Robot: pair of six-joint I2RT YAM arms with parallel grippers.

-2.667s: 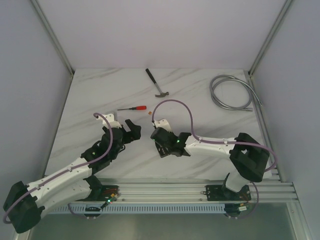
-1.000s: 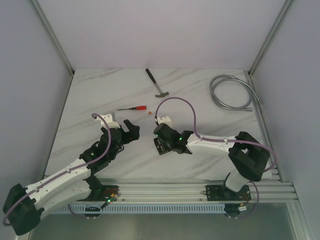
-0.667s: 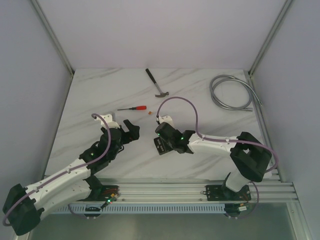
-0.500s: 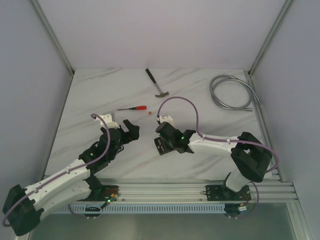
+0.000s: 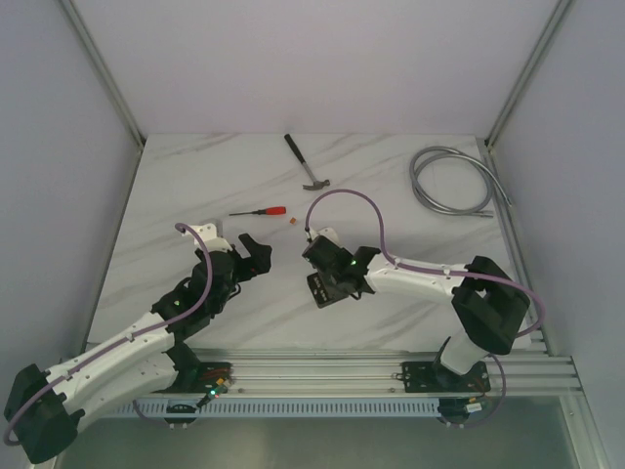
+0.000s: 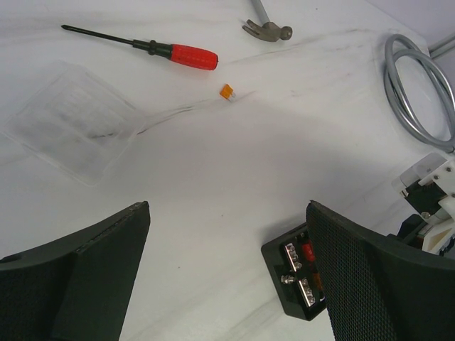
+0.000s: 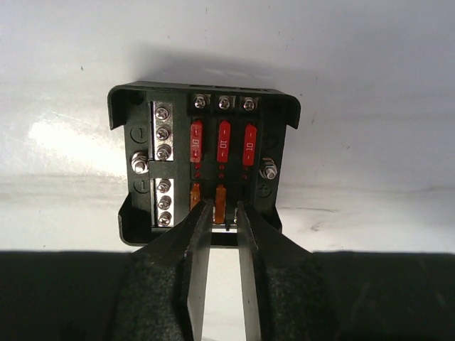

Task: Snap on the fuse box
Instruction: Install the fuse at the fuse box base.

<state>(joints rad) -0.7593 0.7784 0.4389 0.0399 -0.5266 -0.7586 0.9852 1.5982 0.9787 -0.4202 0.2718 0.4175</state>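
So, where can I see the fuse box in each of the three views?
Top external: the fuse box lies at table centre.
Left wrist: bottom right, partly hidden.
Right wrist: picture centre, lid off, fuses showing.
Shared landmark: red screwdriver, in top external and left wrist only.

White marbled surface (image 5: 195,176). Far side: hammer (image 5: 308,164) at centre, coiled grey hose (image 5: 451,181) toward the right corner. Nearer: red-handled screwdriver (image 5: 260,211), with a loose orange fuse (image 5: 292,222) just right of its handle. Clear plastic cover (image 6: 71,121) lies flat, nearer than the screwdriver. Black fuse box (image 7: 204,167) mid-surface, open side up.
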